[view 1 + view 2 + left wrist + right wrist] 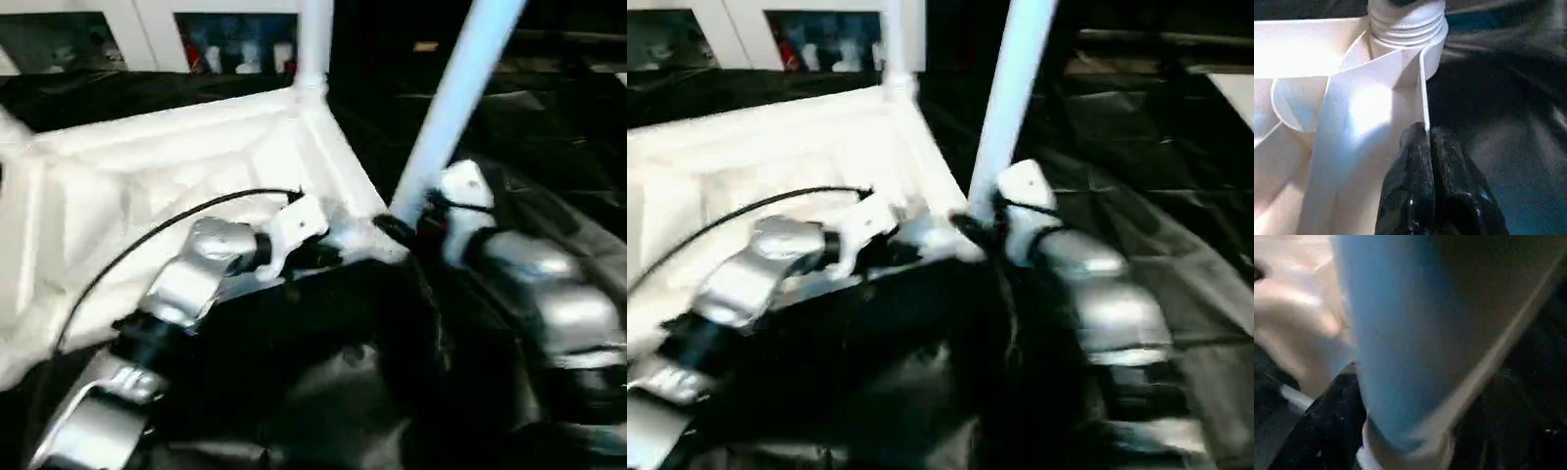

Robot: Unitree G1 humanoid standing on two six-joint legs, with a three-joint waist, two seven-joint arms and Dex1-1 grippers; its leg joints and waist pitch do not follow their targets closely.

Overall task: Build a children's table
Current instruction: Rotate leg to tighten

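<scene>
The tabletop (147,186) is seen upside down, ribbed underside up, filling the left half of the head views on a dark sheet (549,147). A cabinet (118,29) stands behind it.

The left end effector (338,250) is set at the tabletop's near right rim. In the left wrist view its black fingers (1410,196) are pressed together on the thin white rim wall, one on each side, just below a round corner socket (1405,29) with a ribbed collar; this pinch is hidden in the head views by the white wrist housing.

A first leg (313,44) stands upright in the far corner socket, seen in the head views.

A second leg (456,98) leans to the right from the near right corner. The right end effector (416,220) is at its lower end. In the right wrist view the tube (1415,333) is seen very close, with a black finger (1327,431) beside its base; it appears to be gripped, though the blur leaves the contact uncertain.
</scene>
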